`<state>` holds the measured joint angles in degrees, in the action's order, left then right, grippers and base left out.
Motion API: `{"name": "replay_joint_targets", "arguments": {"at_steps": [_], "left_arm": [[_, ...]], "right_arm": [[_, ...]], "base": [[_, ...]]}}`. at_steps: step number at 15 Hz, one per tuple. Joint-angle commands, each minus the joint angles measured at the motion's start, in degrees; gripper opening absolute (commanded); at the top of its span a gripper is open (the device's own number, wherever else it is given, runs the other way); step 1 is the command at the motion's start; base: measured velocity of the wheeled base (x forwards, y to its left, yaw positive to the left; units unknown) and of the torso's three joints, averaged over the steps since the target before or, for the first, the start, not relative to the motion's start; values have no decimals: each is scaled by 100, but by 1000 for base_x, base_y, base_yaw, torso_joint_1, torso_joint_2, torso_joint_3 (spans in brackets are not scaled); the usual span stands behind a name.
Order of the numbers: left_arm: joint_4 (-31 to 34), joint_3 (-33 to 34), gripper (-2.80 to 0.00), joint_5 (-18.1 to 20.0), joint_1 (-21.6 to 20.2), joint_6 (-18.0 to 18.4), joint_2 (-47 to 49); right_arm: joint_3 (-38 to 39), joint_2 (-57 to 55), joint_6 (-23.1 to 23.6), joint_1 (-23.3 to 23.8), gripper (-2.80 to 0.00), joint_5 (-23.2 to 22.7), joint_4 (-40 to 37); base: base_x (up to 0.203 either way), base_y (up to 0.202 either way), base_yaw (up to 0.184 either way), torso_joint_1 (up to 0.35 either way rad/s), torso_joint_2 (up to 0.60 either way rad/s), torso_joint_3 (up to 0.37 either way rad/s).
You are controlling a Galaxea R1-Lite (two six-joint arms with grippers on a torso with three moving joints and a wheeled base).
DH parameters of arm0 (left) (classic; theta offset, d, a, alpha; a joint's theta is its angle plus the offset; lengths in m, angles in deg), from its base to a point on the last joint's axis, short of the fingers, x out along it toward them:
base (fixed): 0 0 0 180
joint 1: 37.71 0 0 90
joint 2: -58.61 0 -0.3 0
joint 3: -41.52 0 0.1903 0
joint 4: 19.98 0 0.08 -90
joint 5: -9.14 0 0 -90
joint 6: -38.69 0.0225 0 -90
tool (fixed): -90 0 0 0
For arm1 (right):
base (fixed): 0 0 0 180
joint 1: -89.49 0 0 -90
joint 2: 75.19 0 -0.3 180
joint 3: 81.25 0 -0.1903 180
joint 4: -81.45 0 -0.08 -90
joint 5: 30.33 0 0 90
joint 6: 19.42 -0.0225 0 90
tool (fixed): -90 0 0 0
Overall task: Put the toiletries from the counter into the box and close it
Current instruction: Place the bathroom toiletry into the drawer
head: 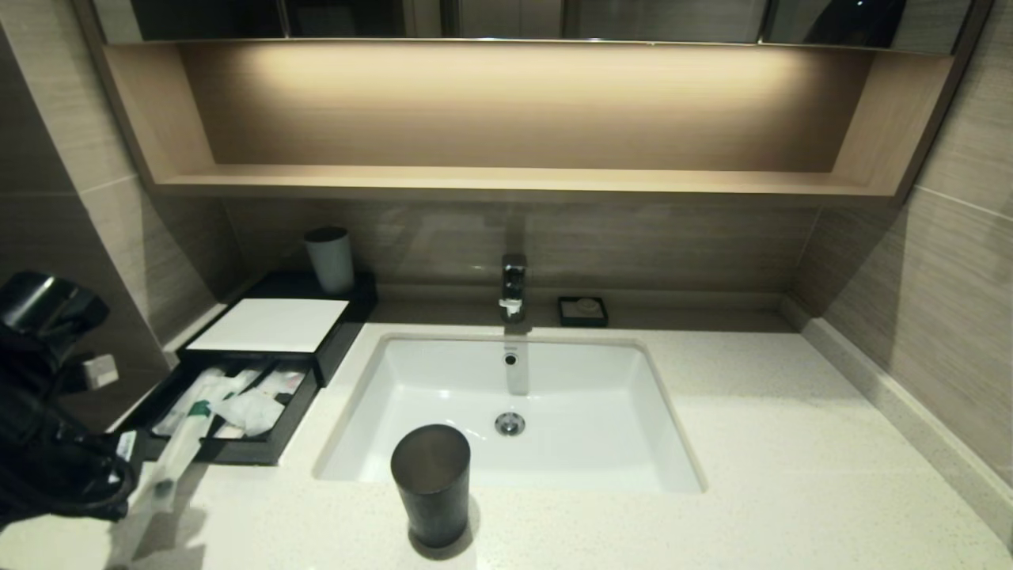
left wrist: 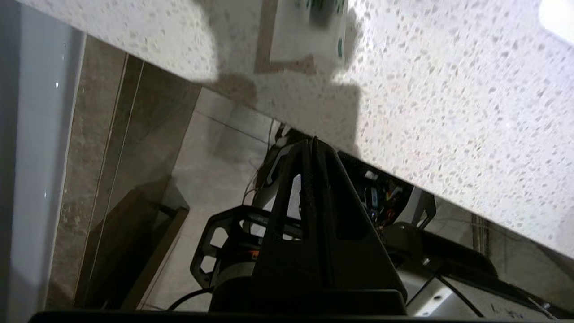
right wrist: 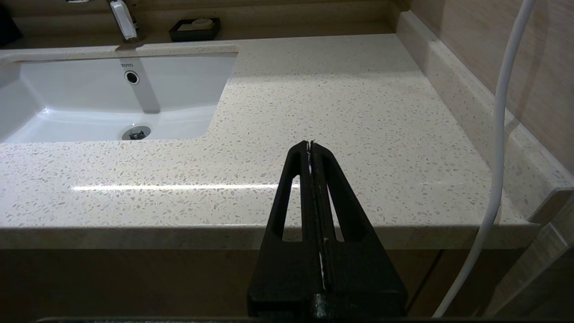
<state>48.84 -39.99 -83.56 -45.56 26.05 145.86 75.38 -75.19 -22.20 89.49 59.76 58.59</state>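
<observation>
The black box [head: 316, 360] stands at the counter's [head: 791, 475] left rear, with its white top panel [head: 269, 324] and its front drawer [head: 237, 453] pulled open. White wrapped packets [head: 245, 400] lie in the drawer. One long packet [head: 176, 455] with green bands lies slanted across the drawer's front left corner, its near end on the counter; that end also shows in the left wrist view [left wrist: 309, 36]. My left arm [head: 55, 459] is at the far left beside it. My left gripper [left wrist: 312, 142] is shut and empty, off the counter's front edge. My right gripper [right wrist: 310, 144] is shut and empty, before the counter's right front edge.
A dark grey cup [head: 431, 483] stands at the basin's [head: 570, 467] front rim. A pale cup [head: 330, 260] stands on the box's rear. A tap [head: 513, 285] and a small black soap dish [head: 582, 310] are at the back. A white cable [right wrist: 497, 157] hangs beside the right gripper.
</observation>
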Motion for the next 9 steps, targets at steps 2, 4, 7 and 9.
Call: {"name": "replay_joint_targets", "arguments": {"at_steps": [2,4,7,9], "left_arm": [[-45,380,-280,29,38,-1,-54],[-45,376,-280,152,31,2,117],[-97,378,-280,207,29,-1,447],[-251,424,-280,208,29,-1,613]], "right_arm": [[0,-9,-3,0,-280,-1,2],[0,-9,-3,0,-280,-1,2],[0,-9,-3,0,-280,-1,2],[0,-9,-3,0,-280,-1,2]], "base": [[0,0,0,0,0,0],[0,0,0,0,0,0],[0,0,0,0,0,0],[0,0,0,0,0,0]]}}
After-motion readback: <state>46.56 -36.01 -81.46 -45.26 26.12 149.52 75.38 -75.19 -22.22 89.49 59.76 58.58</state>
